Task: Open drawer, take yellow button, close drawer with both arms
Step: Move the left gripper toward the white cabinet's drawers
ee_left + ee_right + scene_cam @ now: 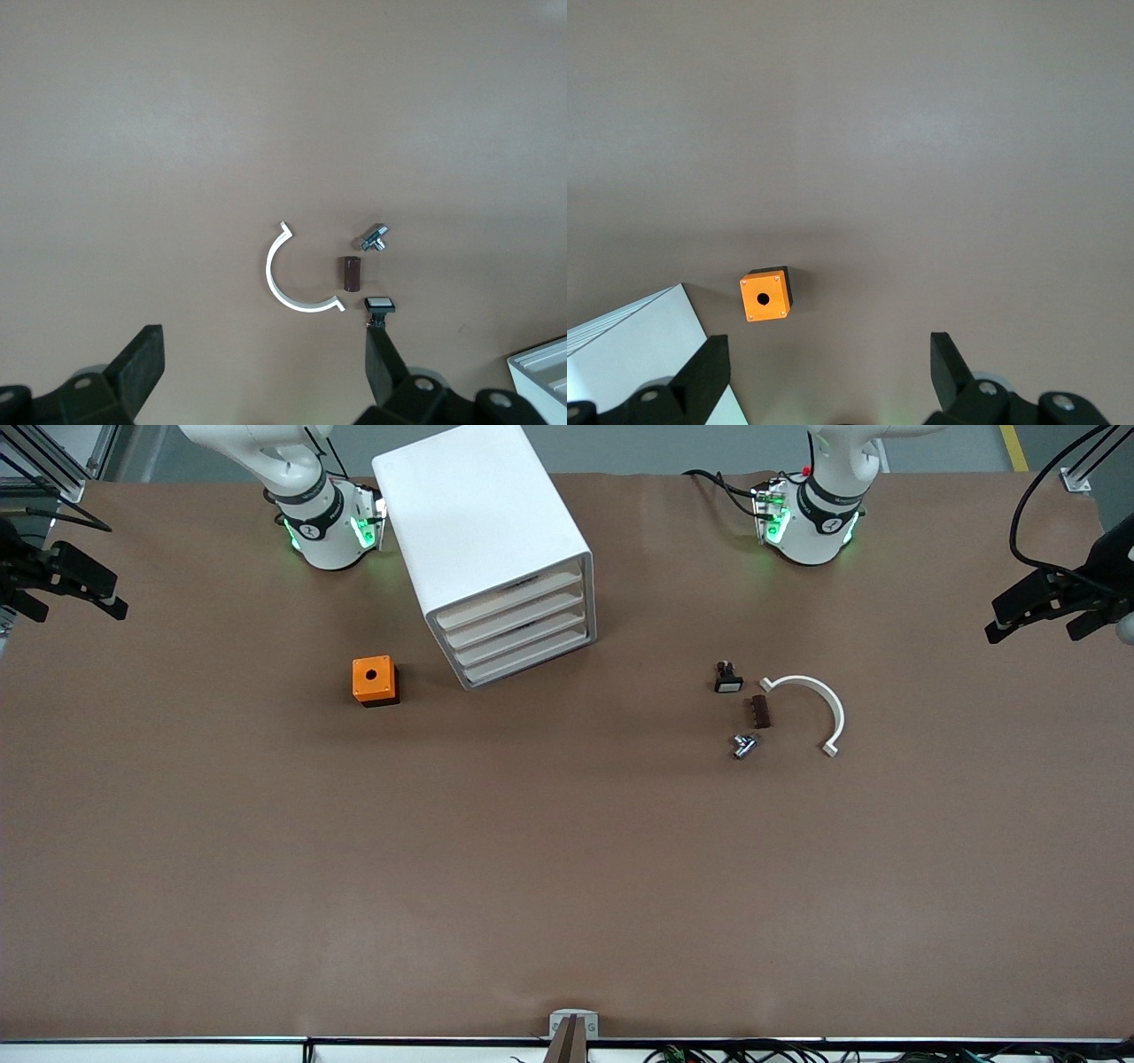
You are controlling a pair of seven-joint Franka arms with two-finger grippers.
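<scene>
A white cabinet [483,522] stands between the two arm bases, and its four alike drawers [523,627] are all pushed in. The button is in view. My right gripper [120,600] hangs open and empty over the right arm's end of the table. In the right wrist view its fingers [713,363] are spread wide, with a corner of the cabinet [629,345] below. My left gripper [990,624] hangs open and empty over the left arm's end. Its fingers [142,354] are also wide apart, with a cabinet corner [542,372] at the edge of that view.
An orange box with a round hole [375,680] [765,296] sits beside the cabinet toward the right arm's end. Toward the left arm's end lie a black part with a white face [727,680] [380,306], a brown block [760,711], a metal piece [743,745] and a white half ring [819,700].
</scene>
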